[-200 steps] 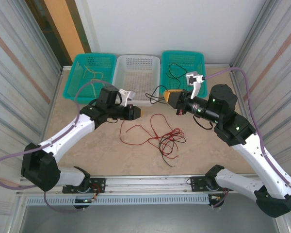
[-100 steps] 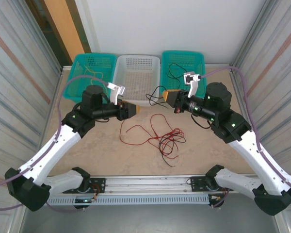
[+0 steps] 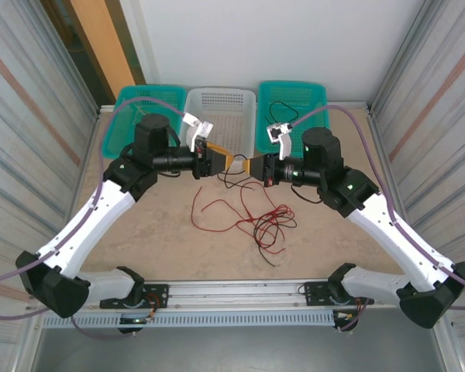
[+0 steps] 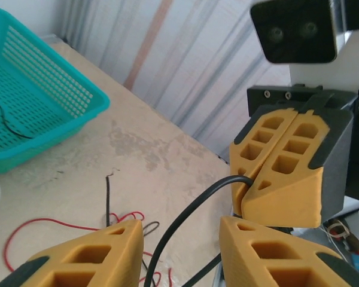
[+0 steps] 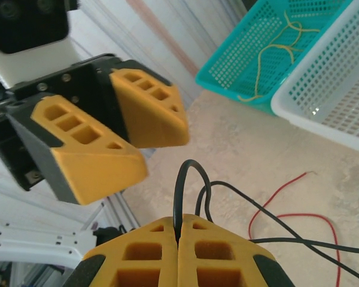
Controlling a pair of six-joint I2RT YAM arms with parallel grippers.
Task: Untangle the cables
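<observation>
Where the two arms meet above the far middle of the table, the right pincer is clamped tight on a thin black cable, its yellow fingers pressed flat together. In the right wrist view the right pincer nips the black cable at a narrow upright bend, and two strands trail away to the right over the table. The left pincer faces it from just beside, fingers spread and holding nothing. In the left wrist view the black cable rises through the gap of the left pincer to the right pincer; whether it touches the left fingers I cannot tell.

Below them a red cable sprawls on the table in wide, slack loops. Toward the near right it is knotted up with dark loops. Whether those belong to the gripped wire cannot be told.

Three baskets line the far edge. The left teal basket holds a pale yellow cable, loosely curled. The white basket stands in the middle. The right teal basket holds a second black cable.
</observation>
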